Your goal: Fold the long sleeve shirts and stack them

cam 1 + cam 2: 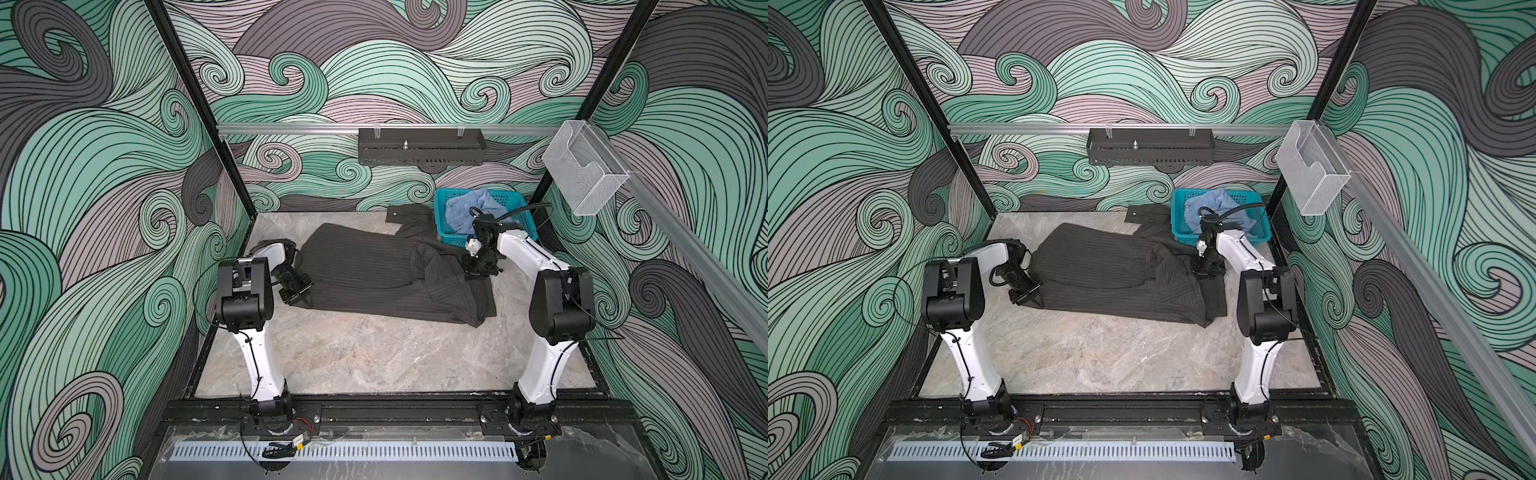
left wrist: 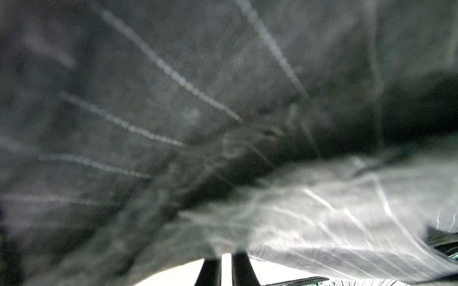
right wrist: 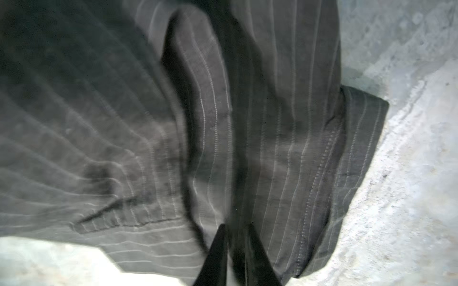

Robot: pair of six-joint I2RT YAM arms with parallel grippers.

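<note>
Over at the left edge of the worktop [image 1: 353,357], the left hand [image 1: 302,299] is down at the near-left corner of the charcoal pinstriped shirt [image 1: 365,266]. Its fingers [image 2: 241,267] are all but together, with cloth draped over their tips, so it looks clamped on the hem. Across the spread-out shirt, the right hand [image 1: 478,270] sits on the bunched right side. Its fingers [image 3: 259,255] stand slightly apart over a fold, and I cannot tell whether they pinch it. Just behind that hand, the light blue shirt [image 1: 469,208] lies heaped in the teal basket [image 1: 453,239].
</note>
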